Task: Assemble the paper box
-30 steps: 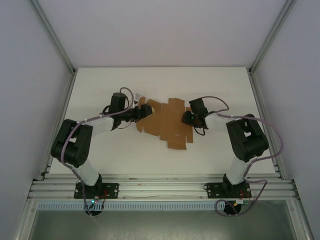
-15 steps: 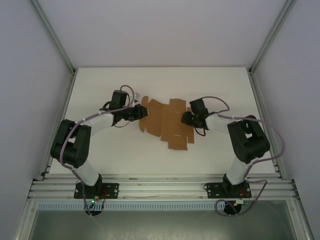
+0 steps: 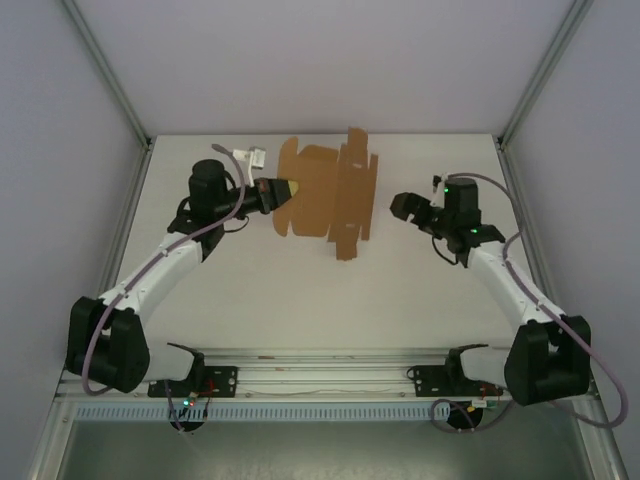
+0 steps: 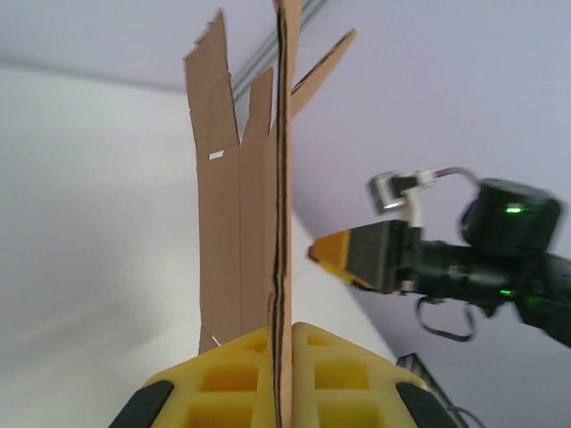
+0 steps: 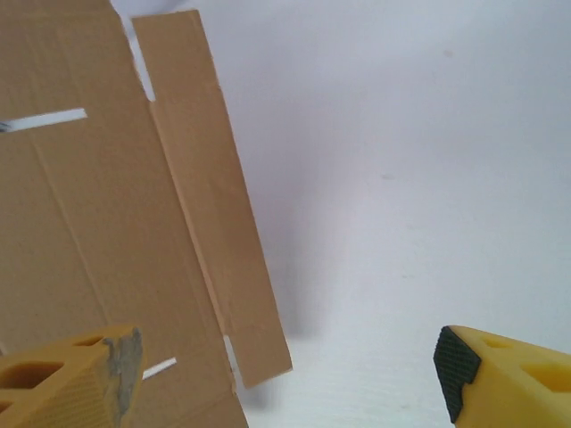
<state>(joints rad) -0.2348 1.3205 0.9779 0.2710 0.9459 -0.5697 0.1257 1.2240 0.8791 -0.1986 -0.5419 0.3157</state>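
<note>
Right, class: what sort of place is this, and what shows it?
Likely a robot lab cell: white table inside an aluminium frame, the left hand holding the flat paper box, the right hand open beside it.

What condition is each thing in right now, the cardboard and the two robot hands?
paper box: flat, unfolded sheet, held up by one edge.
left hand: shut on the sheet's edge.
right hand: open, holding nothing, apart from the sheet.
</note>
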